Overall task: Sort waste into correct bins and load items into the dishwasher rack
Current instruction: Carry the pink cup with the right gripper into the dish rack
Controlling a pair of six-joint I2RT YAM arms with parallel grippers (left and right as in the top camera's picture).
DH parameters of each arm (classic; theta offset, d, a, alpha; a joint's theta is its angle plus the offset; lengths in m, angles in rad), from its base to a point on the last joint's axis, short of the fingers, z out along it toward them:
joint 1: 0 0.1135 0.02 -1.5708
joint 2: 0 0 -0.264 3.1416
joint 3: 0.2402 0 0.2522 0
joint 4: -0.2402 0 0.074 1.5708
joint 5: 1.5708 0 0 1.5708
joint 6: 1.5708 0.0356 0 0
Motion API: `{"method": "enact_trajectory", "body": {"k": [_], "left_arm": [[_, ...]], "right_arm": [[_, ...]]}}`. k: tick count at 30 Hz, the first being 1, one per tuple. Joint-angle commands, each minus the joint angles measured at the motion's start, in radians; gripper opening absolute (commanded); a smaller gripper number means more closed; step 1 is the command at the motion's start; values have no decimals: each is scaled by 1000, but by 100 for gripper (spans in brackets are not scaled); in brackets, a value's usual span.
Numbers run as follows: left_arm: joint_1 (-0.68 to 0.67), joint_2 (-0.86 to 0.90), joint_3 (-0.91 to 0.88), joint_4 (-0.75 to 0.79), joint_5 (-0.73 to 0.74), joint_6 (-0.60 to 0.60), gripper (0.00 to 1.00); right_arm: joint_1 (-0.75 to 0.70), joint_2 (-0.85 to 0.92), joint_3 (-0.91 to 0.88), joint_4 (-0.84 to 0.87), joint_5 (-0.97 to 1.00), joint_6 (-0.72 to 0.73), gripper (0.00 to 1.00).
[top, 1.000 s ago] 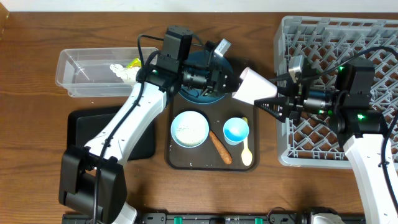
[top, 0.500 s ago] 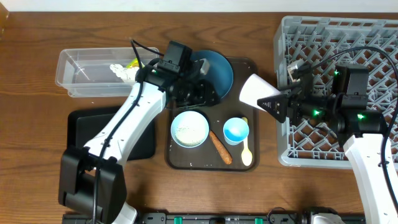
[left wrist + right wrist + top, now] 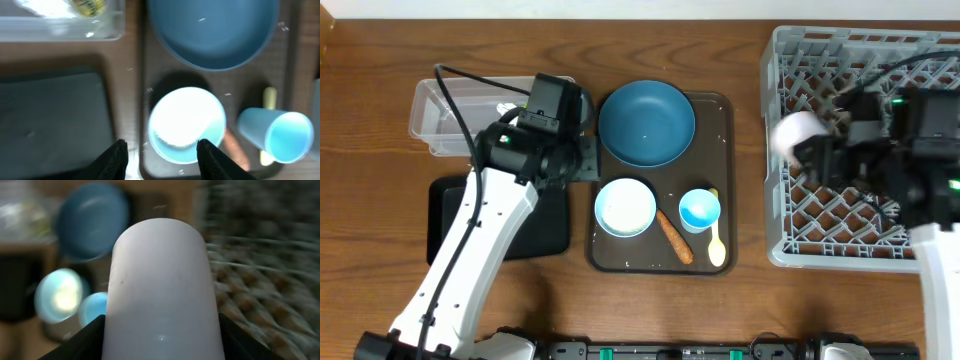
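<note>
My right gripper (image 3: 817,150) is shut on the small pinkish-white cup (image 3: 794,133) and holds it over the left part of the light grey dishwasher rack (image 3: 880,215); the cup fills the right wrist view (image 3: 162,275). My left gripper (image 3: 586,160) is open and empty over the left rim of the brown tray, its jaws (image 3: 161,155) just short of the white bowl (image 3: 186,122). The dark blue plate (image 3: 647,123), white bowl (image 3: 625,206), light blue cup (image 3: 700,209), carrot-like stick (image 3: 672,236) and yellow spoon (image 3: 717,243) sit on that tray. The wrapper (image 3: 90,6) and tissue (image 3: 40,5) lie in the clear tub (image 3: 445,125).
The dark brown serving tray (image 3: 605,262) sits mid-table. The flat black tray (image 3: 450,225) lies left of it, partly under my left arm. The rack reaches the table's right edge. The right wrist view is motion-blurred.
My left gripper has drawn back left off the blue plate to the tray's left rim. My right gripper has carried the pinkish cup to the right, over the rack.
</note>
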Motion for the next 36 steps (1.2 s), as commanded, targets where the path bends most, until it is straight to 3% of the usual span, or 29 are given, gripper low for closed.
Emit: {"method": "enact_trajectory", "body": {"k": [1,8,17,24,36], "left_arm": [[5,3,3,-17,-67,17,47],[5,3,3,-17,-66,17,47],[5,3,3,-17,-66,16,47],[5,3,3,-17,-66,16,47],[5,3,3,-17,-66,16,48]], "right_arm": [[-70,-11,54,-34,245,84,1],[-279,20,61,-72,343,111,1],[-533,188,113,-90,316,173,1],[-605,367,219,-129,316,186,1],[-687,553,222,-101,326,206,1]]}}
